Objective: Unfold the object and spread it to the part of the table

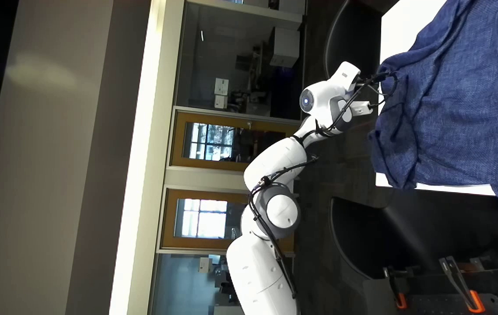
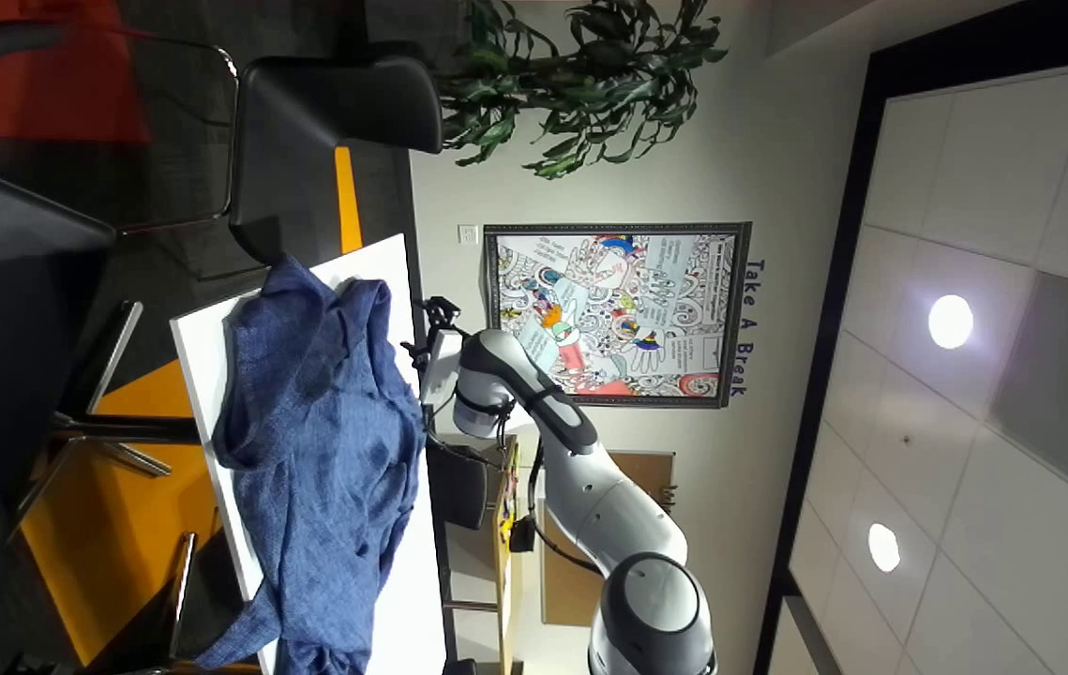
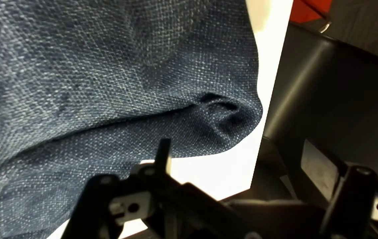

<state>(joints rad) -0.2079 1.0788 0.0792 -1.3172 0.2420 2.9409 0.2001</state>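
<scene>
Across the white table (image 2: 413, 600), most of the way from side to side, lies the dark blue cloth (image 2: 327, 469); at the table's edge the gripper (image 3: 242, 157) stands with its jaws spread wide, holding nothing. The unfolding looks about half done, in my judgement: much of the cloth is laid out, though parts of it hang past the edges. Left to do, it seems, are opening the rolled fold by the table's corner and drawing the wrinkles flat. Counted, there are one cloth, one table, one gripper, one framed poster (image 2: 618, 314), one leafy plant (image 2: 604, 61) and two orange-tipped clamps (image 1: 476, 302); the dark chairs (image 1: 358, 39) overlap in shadow, so I can't fairly settle their number.
</scene>
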